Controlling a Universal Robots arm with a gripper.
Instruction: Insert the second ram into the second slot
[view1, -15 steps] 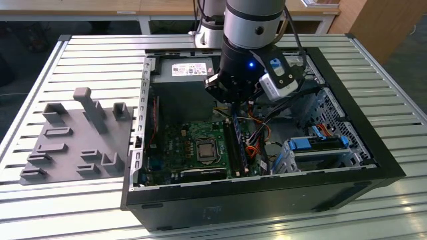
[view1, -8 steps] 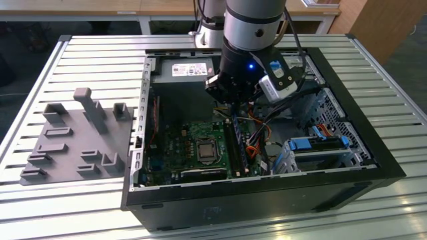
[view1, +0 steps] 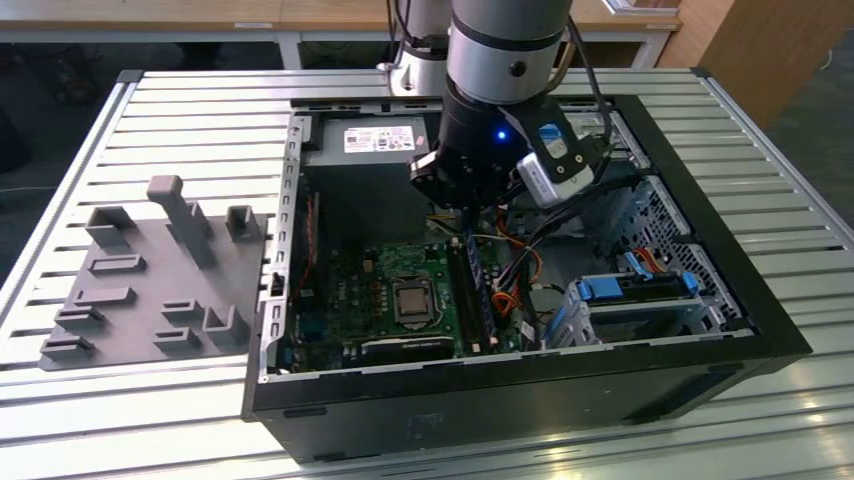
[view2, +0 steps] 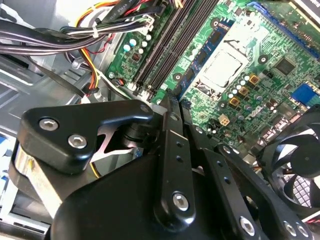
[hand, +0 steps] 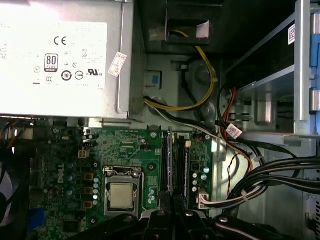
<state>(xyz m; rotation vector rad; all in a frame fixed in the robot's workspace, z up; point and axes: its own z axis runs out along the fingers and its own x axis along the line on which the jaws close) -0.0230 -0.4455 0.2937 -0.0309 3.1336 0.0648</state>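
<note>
Gripper (hand: 170, 202): I see the fingers drawn almost together, pinching the second ram (hand: 169, 160) edge-on | ram: upright between the fingertips, running out ahead of them along the memory slots (hand: 182, 165) on the motherboard (hand: 125, 145) | processor socket (hand: 122, 192): just beside the fingers | gripper low inside the open computer case (view1: 534, 390)
</note>
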